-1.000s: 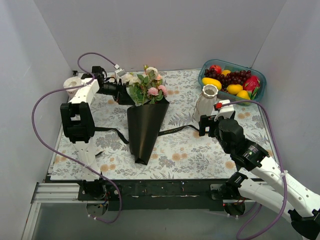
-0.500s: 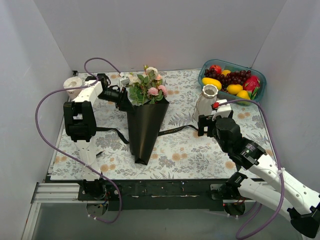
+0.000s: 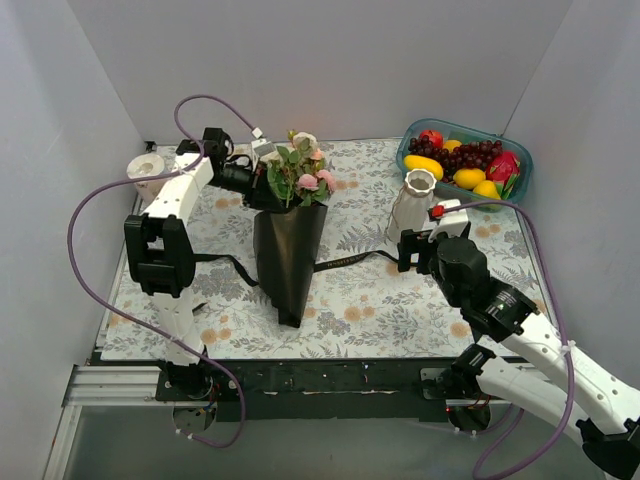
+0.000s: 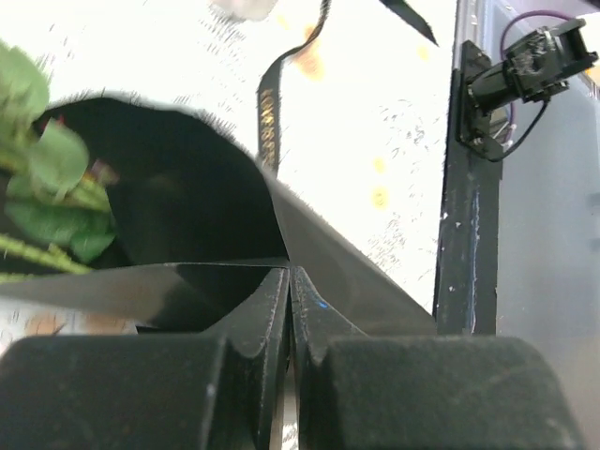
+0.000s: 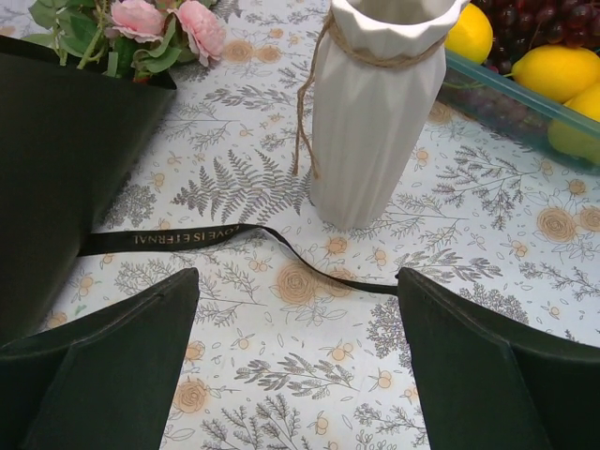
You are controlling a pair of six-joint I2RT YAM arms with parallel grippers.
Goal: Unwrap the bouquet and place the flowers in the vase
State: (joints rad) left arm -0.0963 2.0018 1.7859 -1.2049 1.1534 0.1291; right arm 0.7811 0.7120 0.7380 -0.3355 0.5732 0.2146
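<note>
The left gripper (image 4: 289,281) pinches the rim of the glossy black paper cone (image 3: 286,262) holding roses (image 3: 303,170), mid-worktop (image 3: 370,295). The right gripper (image 5: 295,281) gapes wide just before the ribbed white vase (image 5: 373,112).

Up at about 2 o'clock on the counter (image 3: 380,300) there's a teal tray (image 3: 403,150) piled with fruit. It's got dark grapes (image 3: 478,153) in the middle, lemons (image 3: 468,178) and a longer yellow fruit (image 3: 423,166) along the near side, and a pink dragon fruit (image 3: 503,165) at the right end. A white roll (image 3: 146,167) sits at 10 o'clock by the wall. The counter has a floral print all over.
</note>
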